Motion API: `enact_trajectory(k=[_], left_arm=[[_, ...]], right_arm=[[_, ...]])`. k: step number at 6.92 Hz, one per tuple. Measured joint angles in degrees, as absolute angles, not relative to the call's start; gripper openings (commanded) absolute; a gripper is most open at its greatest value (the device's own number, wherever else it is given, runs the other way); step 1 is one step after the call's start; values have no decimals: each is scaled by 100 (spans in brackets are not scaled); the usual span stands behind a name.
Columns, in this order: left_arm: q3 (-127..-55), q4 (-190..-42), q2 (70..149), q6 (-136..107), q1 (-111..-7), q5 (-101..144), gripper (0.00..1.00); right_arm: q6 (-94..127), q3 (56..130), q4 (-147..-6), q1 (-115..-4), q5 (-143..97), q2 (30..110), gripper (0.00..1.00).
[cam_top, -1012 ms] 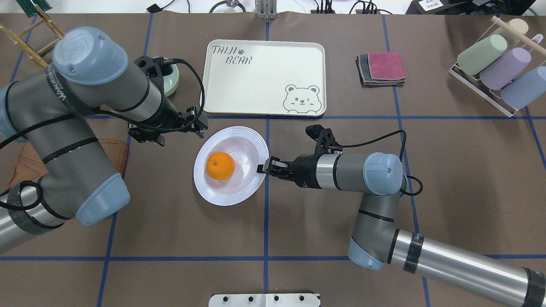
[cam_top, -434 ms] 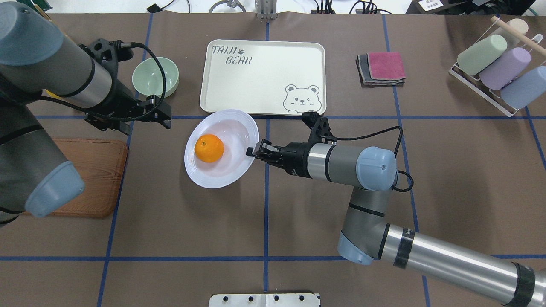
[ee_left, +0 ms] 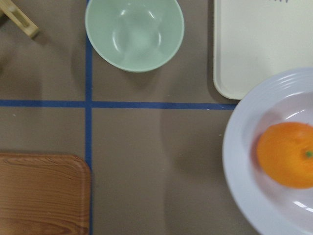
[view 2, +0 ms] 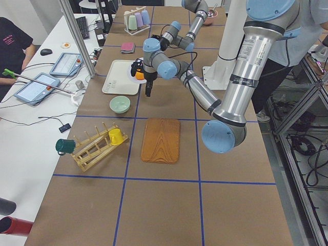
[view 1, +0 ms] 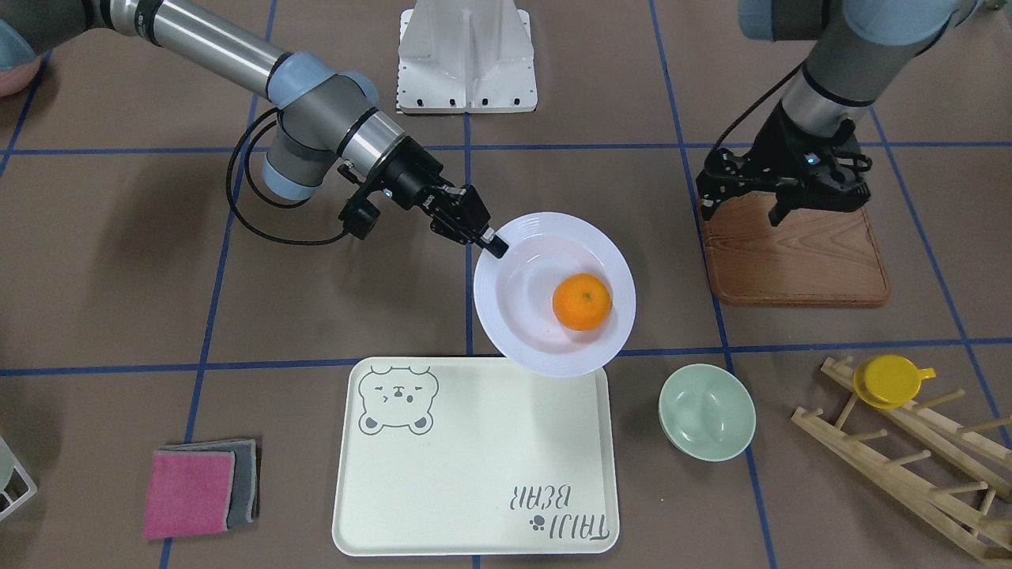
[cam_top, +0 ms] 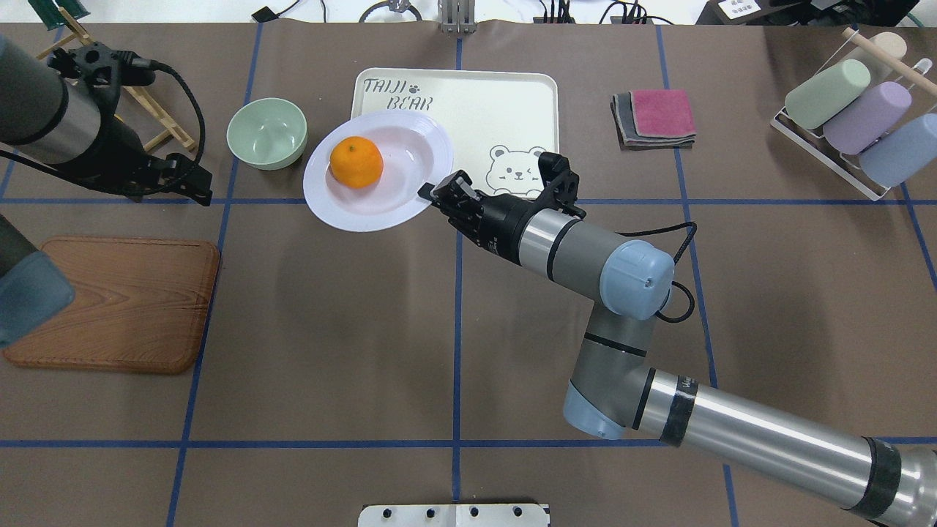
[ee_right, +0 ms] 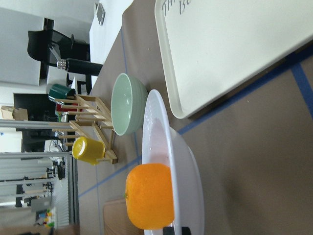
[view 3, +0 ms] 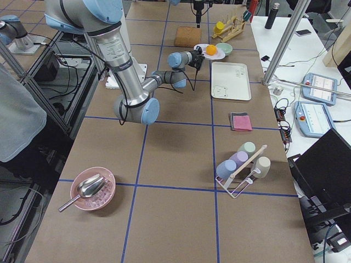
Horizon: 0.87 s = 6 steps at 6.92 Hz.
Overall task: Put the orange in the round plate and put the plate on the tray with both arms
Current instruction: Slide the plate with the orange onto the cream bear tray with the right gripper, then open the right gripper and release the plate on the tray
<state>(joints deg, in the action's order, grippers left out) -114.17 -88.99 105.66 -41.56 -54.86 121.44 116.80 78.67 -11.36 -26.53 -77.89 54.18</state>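
Observation:
The orange (cam_top: 356, 162) (view 1: 582, 301) lies in the sunken centre of the round white plate (cam_top: 395, 201) (view 1: 506, 332). My right gripper (cam_top: 433, 192) (view 1: 495, 243) is shut on the plate's rim and holds it above the table. The plate overlaps the near left corner of the cream bear tray (cam_top: 498, 102) (view 1: 474, 474). In the right wrist view the orange (ee_right: 149, 202) rests against the tilted plate (ee_right: 188, 186). My left gripper (cam_top: 192, 189) (view 1: 742, 207) stands open and empty, well to the plate's left, over the far edge of the wooden board.
A pale-green bowl (cam_top: 266, 133) sits left of the tray. The brown wooden board (cam_top: 117, 307) lies at the near left. Folded cloths (cam_top: 655, 117) and a rack of cups (cam_top: 849, 117) stand at the right. A wooden peg rack (view 1: 909, 442) holds a yellow cup (view 1: 889, 379).
My right arm has lifted the plate with the orange and carried it away from me, toward the tray's near left corner. The left arm has drawn back to the left, away from the plate.

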Motion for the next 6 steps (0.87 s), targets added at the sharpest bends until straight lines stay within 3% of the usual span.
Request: enact_trajectory(k=[4,6], left_arm=[[-10580,-9582,10283,-2913,-6023,11991,97],[-10387,-9837,10213,-2747,-6178,11990,97]], right_arm=[[12778,6704,-1354,-2722,-6844,5029,16],[12813,6569,-1781,-2716,-6778,4965,25]])
